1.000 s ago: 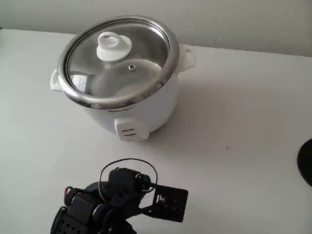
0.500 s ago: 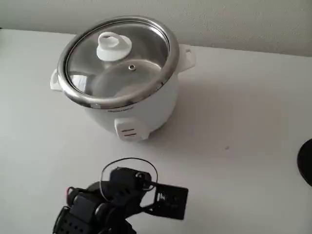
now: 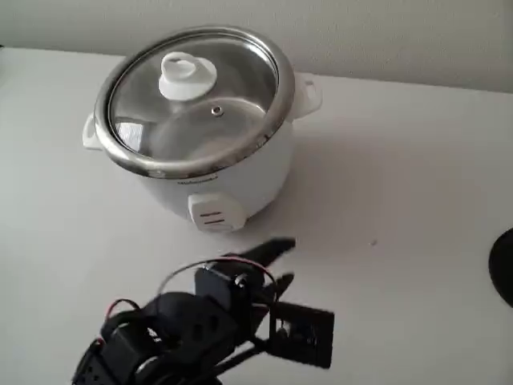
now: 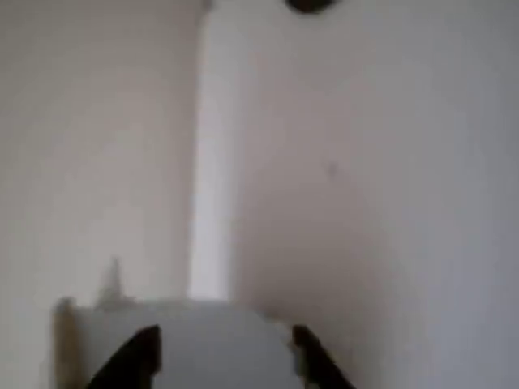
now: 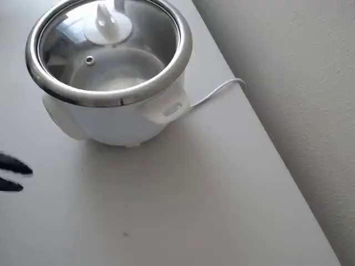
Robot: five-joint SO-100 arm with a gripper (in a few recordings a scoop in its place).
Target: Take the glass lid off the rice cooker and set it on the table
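Observation:
The white rice cooker (image 3: 232, 172) stands at the back left of the table (image 3: 401, 200), switch panel facing the arm. The glass lid (image 3: 232, 88) sits flat on its steel rim, white knob (image 3: 186, 76) upright. The overhead view has the cooker (image 5: 111, 119) and lid (image 5: 133, 50) at top left. My black gripper (image 3: 280, 263) hovers just in front of the cooker's panel, open, nothing between its fingers. Its fingertips (image 5: 15, 166) poke in at the overhead view's left edge. In the blurred wrist view the fingers (image 4: 134, 361) frame a pale shape, probably the cooker (image 4: 211, 340).
A white power cord (image 5: 216, 91) runs from the cooker's back toward the wall. A dark round object (image 3: 505, 265) sits at the table's right edge. The textured wall stands close behind the cooker. Bare tabletop stretches to the right of the cooker.
The arm has swung up and forward toward the cooker. Its two fingers, hidden before, now show spread apart in front of the switch panel. Cooker and lid have not moved.

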